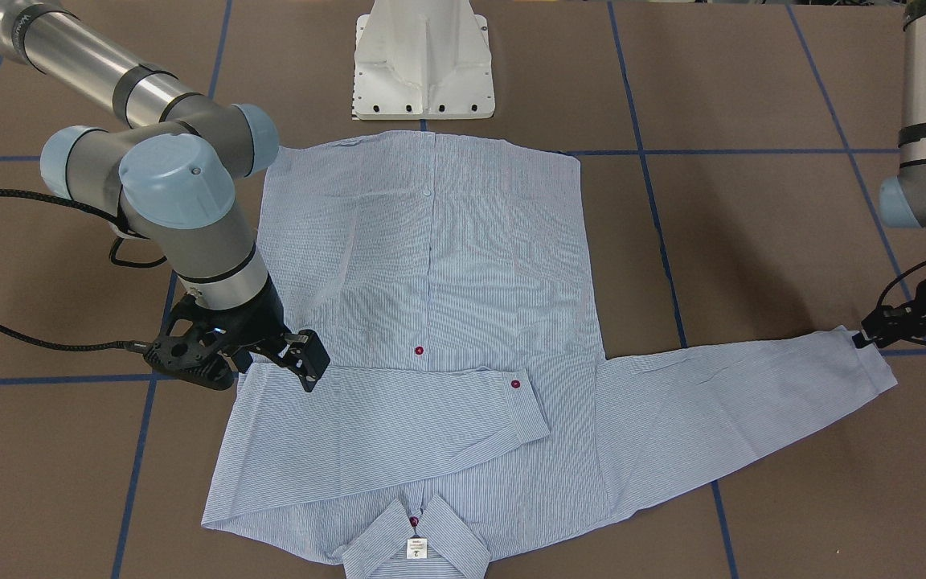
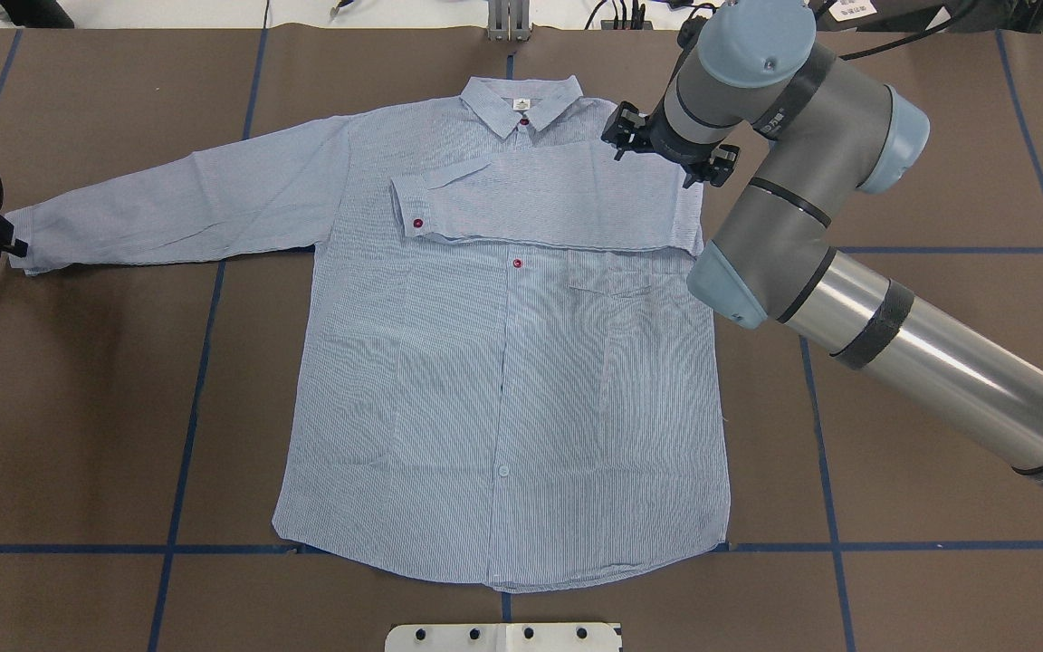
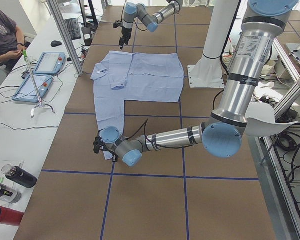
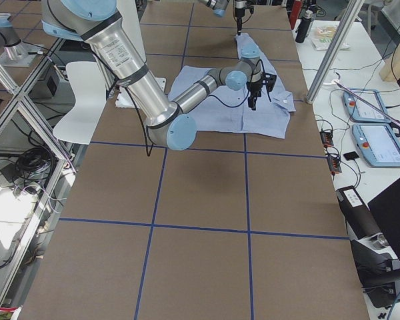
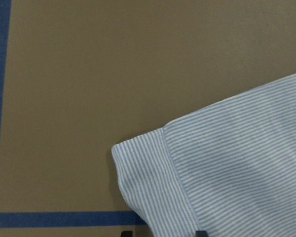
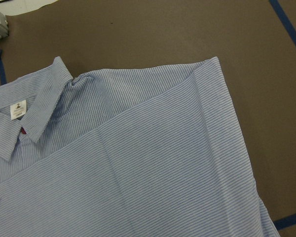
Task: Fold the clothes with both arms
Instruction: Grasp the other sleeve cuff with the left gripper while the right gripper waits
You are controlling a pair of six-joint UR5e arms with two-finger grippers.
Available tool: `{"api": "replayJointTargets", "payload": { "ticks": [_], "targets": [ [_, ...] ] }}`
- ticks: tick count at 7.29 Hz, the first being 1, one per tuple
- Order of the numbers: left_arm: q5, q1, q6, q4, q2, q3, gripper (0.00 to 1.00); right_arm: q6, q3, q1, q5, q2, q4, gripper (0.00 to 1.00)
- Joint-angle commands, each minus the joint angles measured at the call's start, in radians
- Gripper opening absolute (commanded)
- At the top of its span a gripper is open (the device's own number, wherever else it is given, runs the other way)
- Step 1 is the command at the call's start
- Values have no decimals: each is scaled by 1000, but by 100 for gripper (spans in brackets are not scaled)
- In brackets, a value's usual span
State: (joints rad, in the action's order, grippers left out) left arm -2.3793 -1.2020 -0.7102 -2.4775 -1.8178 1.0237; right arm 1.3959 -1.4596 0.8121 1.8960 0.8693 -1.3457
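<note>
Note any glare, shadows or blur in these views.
Overhead view: glare streaks the right arm's silver tube; a soft shadow darkens the table beside the shirt's spread sleeve. Wrist views: sharp, stripes crisp, though the label print is unreadable.

**Six cameras covering one table from above, both ends and the wrists**

The overhead camera is looking forward and down from behind the robot, with the white pedestal base (image 2: 503, 637) at its bottom edge. The front-facing one is looking steeply down from across the table (image 3: 155, 200). Both are taking in the whole shirt (image 2: 503, 380). The side cameras are watching from either end, farther off. The wrist cameras are sitting close, the left over a cuff (image 5: 153, 187), the right over the collar (image 6: 34, 113).
</note>
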Motion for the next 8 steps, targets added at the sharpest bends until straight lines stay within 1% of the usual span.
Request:
{"api": "replayJointTargets", "payload": {
  "ticks": [1, 2, 3, 4, 5, 6, 7, 8],
  "targets": [
    [-1, 2, -2, -6, 0, 2, 0, 0, -15, 4, 0, 7, -1, 99],
    [-1, 2, 0, -6, -1, 13, 0, 0, -39, 4, 0, 23, -1, 99],
    [0, 1, -2, -5, 0, 76, 0, 0, -60, 4, 0, 39, -1, 99],
    [3, -2, -2, 2, 11, 175, 0, 0, -64, 10, 1, 43, -1, 99],
    [5, -4, -2, 5, -1, 252, 0, 0, -70, 25, 8, 46, -3, 99],
    [26, -2, -5, 6, -53, 292, 0, -3, -105, 38, 11, 68, -41, 99],
    [40, 36, -9, 40, -140, 297, 0, -52, -152, 53, 11, 103, -70, 99],
    [45, 118, -112, 60, -209, 324, 0, -119, -192, 74, 11, 158, -81, 99]
  ]
}}
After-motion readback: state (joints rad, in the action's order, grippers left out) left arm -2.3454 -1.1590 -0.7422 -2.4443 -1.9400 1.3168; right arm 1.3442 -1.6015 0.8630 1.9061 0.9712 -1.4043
